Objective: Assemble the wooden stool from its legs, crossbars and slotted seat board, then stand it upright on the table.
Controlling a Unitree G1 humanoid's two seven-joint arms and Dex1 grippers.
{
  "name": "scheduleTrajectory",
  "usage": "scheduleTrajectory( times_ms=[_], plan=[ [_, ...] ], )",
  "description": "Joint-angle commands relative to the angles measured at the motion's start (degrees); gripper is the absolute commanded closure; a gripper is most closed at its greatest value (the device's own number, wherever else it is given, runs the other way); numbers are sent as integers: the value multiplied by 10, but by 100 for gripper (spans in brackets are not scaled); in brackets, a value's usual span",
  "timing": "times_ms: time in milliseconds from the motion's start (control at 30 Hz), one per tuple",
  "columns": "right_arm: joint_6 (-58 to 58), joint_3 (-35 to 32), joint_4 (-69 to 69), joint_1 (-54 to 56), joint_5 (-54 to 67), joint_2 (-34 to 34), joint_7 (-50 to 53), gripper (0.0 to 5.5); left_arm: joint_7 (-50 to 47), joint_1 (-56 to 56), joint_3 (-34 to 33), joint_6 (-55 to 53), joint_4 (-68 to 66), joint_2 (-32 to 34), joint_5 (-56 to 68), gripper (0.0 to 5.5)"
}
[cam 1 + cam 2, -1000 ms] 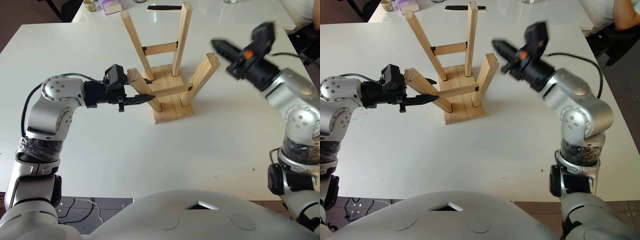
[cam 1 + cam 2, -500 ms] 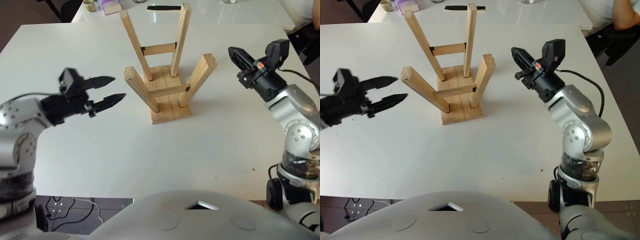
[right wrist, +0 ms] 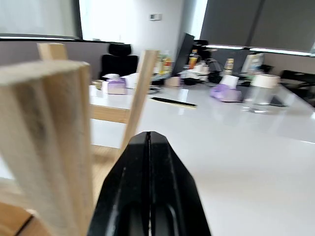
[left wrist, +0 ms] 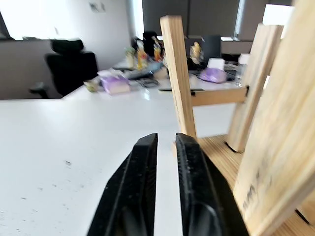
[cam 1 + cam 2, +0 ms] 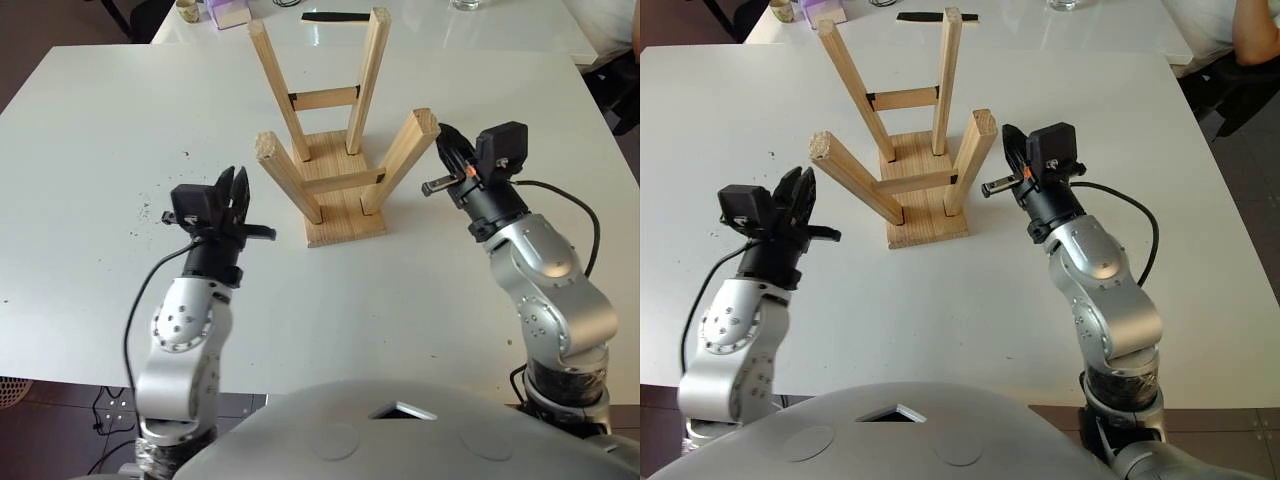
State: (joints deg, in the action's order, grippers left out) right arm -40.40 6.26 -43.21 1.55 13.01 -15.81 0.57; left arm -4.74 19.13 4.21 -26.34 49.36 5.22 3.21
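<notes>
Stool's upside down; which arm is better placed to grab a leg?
Probably the right: the right gripper sits close beside the stool's right front leg, though shut. The left gripper is open but farther from the left front leg.

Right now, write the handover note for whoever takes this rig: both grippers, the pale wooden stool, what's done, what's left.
Left gripper: slightly open, empty, to the left of the stool.
Right gripper: shut, empty, close beside the near right leg; contact unclear.
Pale wooden stool: upside down mid-table, rectangular seat board flat on the white table, four legs up, crossbars in place.
Done: assembly looks complete.
Left: turn it upright onto its legs.
</notes>
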Motion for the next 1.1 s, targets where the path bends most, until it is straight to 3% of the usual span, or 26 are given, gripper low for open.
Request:
scheduleTrajectory(
  times_ms=[33,300,367,433,467,733,833,1000,1100],
  plan=[
    [-5,-2,-8,12,-61,2,37,550,-100,35,20,2,28,-42,-117,547],
    [-26,18,-16,29,-106,12,32,550,-101,18,47,-23,44,-55,-205,547],
    [-35,62,-39,29,-85,26,7,550,-28,-6,119,-31,33,-46,-149,547],
    [-42,142,-69,42,-53,35,-41,550,68,-39,212,-33,17,-21,-94,547],
    [-41,183,-84,47,-45,28,-66,550,96,-51,226,-36,10,-18,-70,547],
    [-64,194,-93,47,-17,21,-101,550,72,-62,205,-50,16,-17,-78,547],
    [-56,154,-92,41,-43,16,-77,550,41,-62,167,-55,28,-25,-103,547],
    [-28,-62,-57,60,-61,-6,-48,550,11,-67,-18,-91,71,-16,-116,547],
    [-68,-117,-33,156,11,14,-72,550,1,-179,-137,-170,83,-33,-70,547]
  ],
)
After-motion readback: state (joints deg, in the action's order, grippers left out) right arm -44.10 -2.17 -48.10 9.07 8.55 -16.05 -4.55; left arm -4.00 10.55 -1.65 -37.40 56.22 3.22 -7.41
